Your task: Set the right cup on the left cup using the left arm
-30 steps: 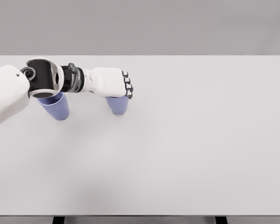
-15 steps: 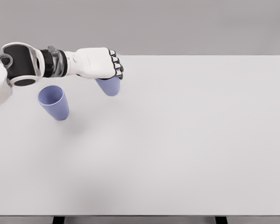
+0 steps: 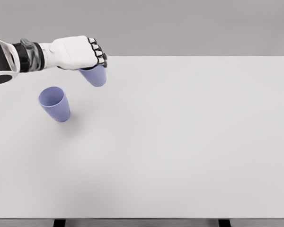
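The near half of the white bench (image 3: 180, 165) is bare, and nothing of the right arm shows in the head view. Farther back, toward the left side, the left cup (image 3: 54, 103) stands upright on the bench with its open mouth facing up, apart from everything else. Beyond it and a little to its right, the left robot hand (image 3: 78, 53) comes in from the left edge, palm down, its fingers curled over the rim of the right cup (image 3: 95, 75), which hangs below the knuckles; the cup's base looks clear of the bench, so I judge it lifted rather than resting. The step in hand appears to be the carry: the cup is gripped and raised, but not yet over its target. The held cup sits up and to the right of the standing one, near but not above it. The next move calls for bringing the robot hand nearer and leftward until the held cup's base lines up over the open mouth, then lowering it straight so it nests without knocking the standing cup over.
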Controlling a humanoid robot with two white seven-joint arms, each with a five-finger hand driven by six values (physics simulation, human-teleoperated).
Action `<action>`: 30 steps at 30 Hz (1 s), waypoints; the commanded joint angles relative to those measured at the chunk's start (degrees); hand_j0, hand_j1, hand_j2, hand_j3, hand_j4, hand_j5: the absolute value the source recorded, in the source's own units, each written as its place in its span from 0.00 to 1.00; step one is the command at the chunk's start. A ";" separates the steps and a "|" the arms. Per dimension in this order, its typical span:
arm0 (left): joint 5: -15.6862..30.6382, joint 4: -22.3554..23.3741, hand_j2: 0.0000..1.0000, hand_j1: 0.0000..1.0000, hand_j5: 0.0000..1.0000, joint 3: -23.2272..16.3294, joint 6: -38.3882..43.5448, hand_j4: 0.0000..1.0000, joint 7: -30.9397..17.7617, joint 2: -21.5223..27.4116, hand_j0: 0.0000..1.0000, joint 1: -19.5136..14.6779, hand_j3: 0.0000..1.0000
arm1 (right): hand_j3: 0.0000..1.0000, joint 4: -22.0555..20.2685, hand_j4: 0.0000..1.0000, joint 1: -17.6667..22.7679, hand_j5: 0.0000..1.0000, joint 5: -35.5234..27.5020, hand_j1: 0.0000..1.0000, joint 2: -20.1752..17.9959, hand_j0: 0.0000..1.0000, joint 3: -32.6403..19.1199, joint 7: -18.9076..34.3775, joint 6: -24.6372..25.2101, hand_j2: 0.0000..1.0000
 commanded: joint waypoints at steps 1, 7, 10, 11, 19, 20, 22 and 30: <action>0.44 -0.13 0.76 0.76 0.76 2.54 0.13 0.76 0.03 1.24 0.76 0.00 0.76 | 1.00 0.06 1.00 0.00 1.00 -0.02 1.00 0.00 1.00 -0.01 0.01 0.00 1.00; 0.53 -0.22 0.76 0.76 0.76 4.57 0.13 0.76 0.03 2.56 0.76 0.44 0.76 | 1.00 0.06 1.00 0.00 1.00 -0.02 1.00 0.00 1.00 -0.01 -0.07 0.00 1.00; 0.88 -0.22 0.76 0.76 0.76 5.27 0.13 0.76 0.03 2.91 0.76 0.53 0.76 | 1.00 -0.03 1.00 0.00 1.00 -0.02 1.00 0.00 1.00 -0.01 0.01 0.00 1.00; 0.88 -0.31 0.76 0.76 0.76 5.97 0.13 0.76 0.03 3.27 0.76 1.14 0.76 | 1.00 -0.03 1.00 0.00 1.00 -0.02 1.00 0.00 1.00 -0.01 0.01 0.00 1.00; 1.76 -0.75 0.76 0.76 0.76 7.29 0.13 0.76 0.03 3.53 0.76 1.93 0.76 | 1.00 -0.03 1.00 0.00 1.00 -0.02 1.00 0.00 1.00 -0.01 -0.07 0.00 1.00; 1.76 -0.84 0.76 0.76 0.76 7.47 0.13 0.76 0.03 3.79 0.76 2.02 0.76 | 1.00 -0.03 1.00 0.00 1.00 -0.02 1.00 0.00 1.00 -0.01 0.01 0.00 1.00; 2.02 -1.80 0.76 0.76 0.76 8.08 0.13 0.76 0.03 4.41 0.76 2.99 0.76 | 1.00 0.06 1.00 0.00 1.00 -0.02 1.00 0.00 1.00 -0.01 -0.07 0.00 1.00; 2.64 -3.38 0.76 0.76 0.76 11.60 0.13 0.76 0.03 6.78 0.76 5.01 0.76 | 1.00 -0.03 1.00 0.00 1.00 -0.02 1.00 0.00 1.00 -0.01 -0.07 0.00 1.00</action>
